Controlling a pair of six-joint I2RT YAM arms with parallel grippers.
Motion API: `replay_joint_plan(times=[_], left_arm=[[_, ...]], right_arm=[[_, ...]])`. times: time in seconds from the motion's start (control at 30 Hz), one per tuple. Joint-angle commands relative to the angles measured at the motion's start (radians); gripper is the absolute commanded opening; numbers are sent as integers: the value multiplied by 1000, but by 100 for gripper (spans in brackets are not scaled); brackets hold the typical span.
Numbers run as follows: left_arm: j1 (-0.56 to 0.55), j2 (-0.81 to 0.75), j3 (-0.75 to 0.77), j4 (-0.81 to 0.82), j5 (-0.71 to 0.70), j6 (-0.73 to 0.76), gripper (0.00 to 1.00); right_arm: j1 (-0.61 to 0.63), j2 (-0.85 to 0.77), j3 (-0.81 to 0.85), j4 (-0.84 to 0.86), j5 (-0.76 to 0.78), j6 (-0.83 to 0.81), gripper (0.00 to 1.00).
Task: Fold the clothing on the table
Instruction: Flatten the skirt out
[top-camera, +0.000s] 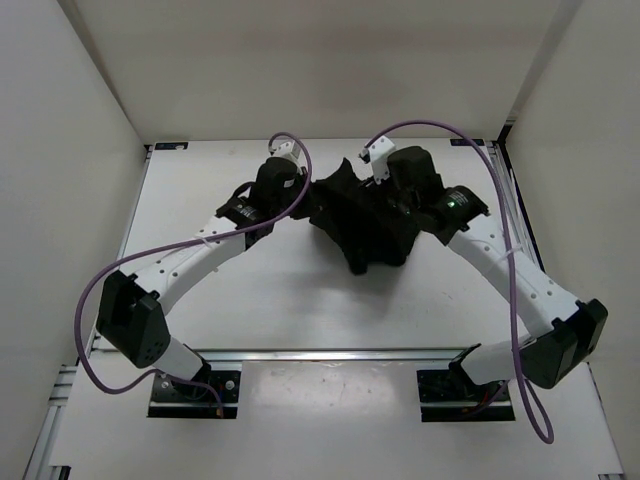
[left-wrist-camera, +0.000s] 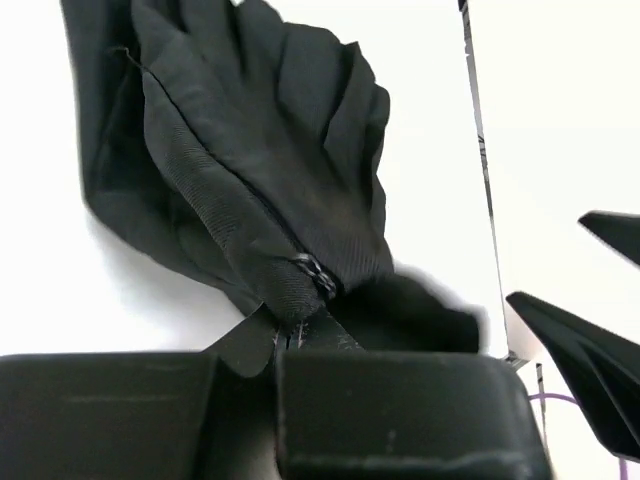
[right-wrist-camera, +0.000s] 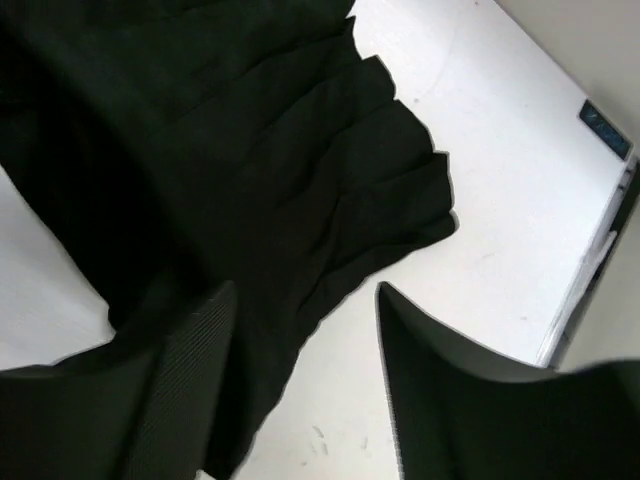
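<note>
White walls close in your white desk (top-camera: 300, 300), and the clothing (top-camera: 365, 225) hangs, dark and creased, from your left pincer above the middle of its far half, right between your two arms. Your left pincer (left-wrist-camera: 300, 338) is clamped tight on a gathered fold at the garment's edge, the cloth fanning out from its jaws. Your right pincer (right-wrist-camera: 305, 295) has its jaws standing well apart over the pleated fabric, which hangs loose between them, not pinched.

A robotics lab test cell: plain white walls (top-camera: 60, 120) box in a white table (top-camera: 300, 310) with aluminium rails (top-camera: 330, 353) along its near edge, purple cables (top-camera: 430, 123) trailing.
</note>
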Motion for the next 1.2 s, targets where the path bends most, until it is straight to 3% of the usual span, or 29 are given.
replay_joint_plan(times=[0.0,0.07,0.13,0.2,0.4,0.83,1.17], left_arm=[[6,-13,59,-75,1,87,0],[2,-18,59,-100,9,96,0],[11,-38,39,-101,12,96,0],[11,-47,27,-83,39,79,0],[-1,-10,111,-143,46,107,0],[-15,17,186,-174,63,92,0],[-12,7,186,-157,61,75,0]], right_arm=[[-42,-49,9,3,-138,-21,69],[-60,-69,27,18,-233,-26,80],[-63,-66,35,25,-294,-41,83],[-45,-42,49,3,-310,-52,84],[-33,37,133,-112,-594,26,85],[69,43,-98,58,-431,140,77],[65,118,-83,103,-296,149,74]])
